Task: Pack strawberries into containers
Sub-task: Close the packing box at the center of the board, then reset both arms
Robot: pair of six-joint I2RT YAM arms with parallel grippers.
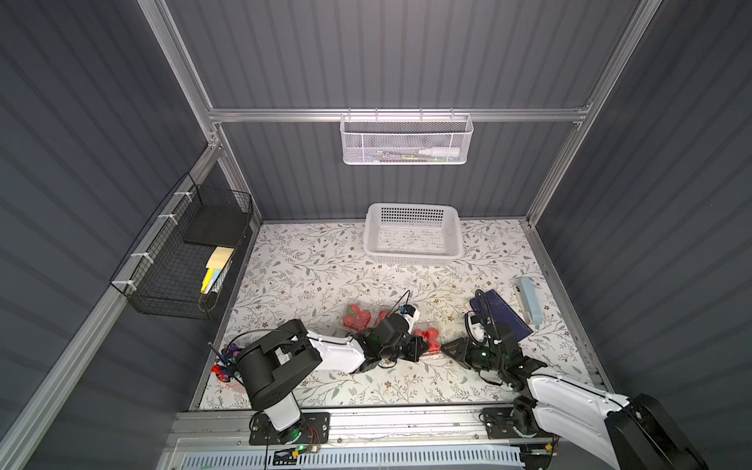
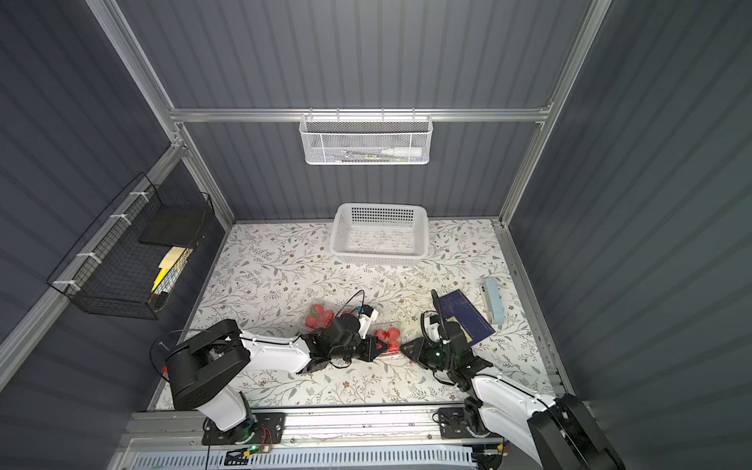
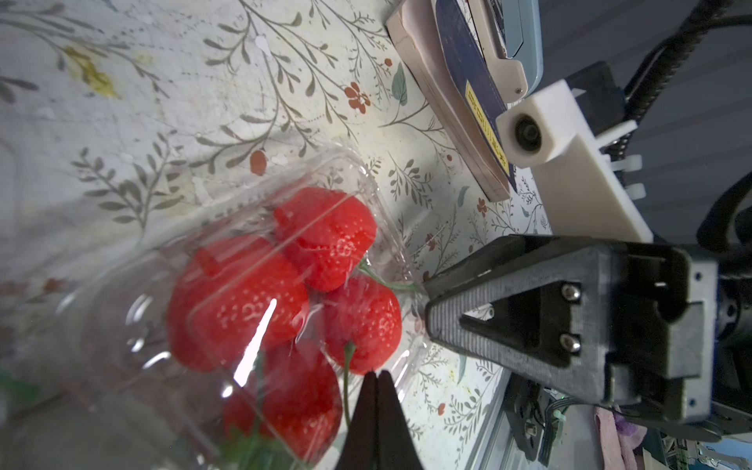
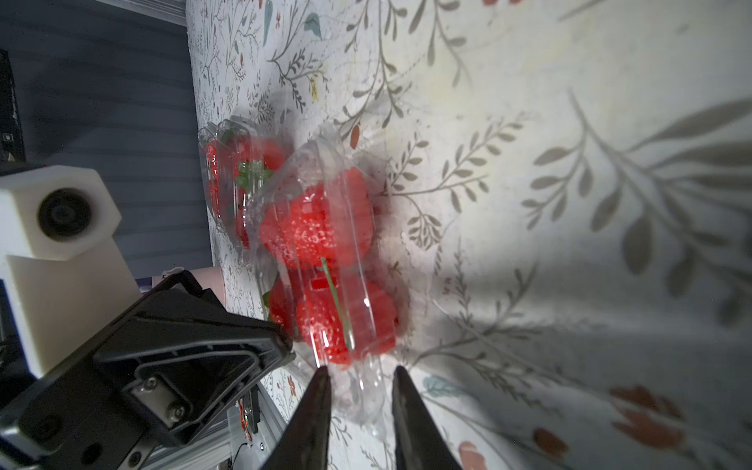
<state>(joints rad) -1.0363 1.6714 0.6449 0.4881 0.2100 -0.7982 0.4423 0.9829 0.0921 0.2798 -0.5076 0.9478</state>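
While two robot arms meet low in the middle of the frame in both top views, the left gripper [image 1: 422,349] and the right gripper [image 1: 446,349] flank a clear container [image 1: 431,355] of strawberries [image 1: 427,336] on the flowered table [image 1: 309,264]. A second container [image 1: 357,317] of berries lies just to its upper left, a white basket [image 1: 413,238] stands well apart at the back, and a dark blue notebook [image 1: 504,313] lies at right. From the left wrist, four strawberries [image 3: 240,301] crowd the container [image 3: 358,175] at lower centre. The left gripper [image 3: 376,372] shows at the bottom edge, its jaws clenched tight together with the tips at the plastic rim; whether any plastic is pinched between them cannot be told. The right gripper [image 3: 427,313] meets the same rim from the right. From the right wrist, the right gripper [image 4: 361,372] stands at the bottom with its jaws released and apart, the container's clear lip [image 4: 366,390] lying between them. The strawberries [image 4: 317,232] sit just beyond, the left gripper [image 4: 287,342] is at lower left, and the second container [image 4: 219,171] is at upper left.
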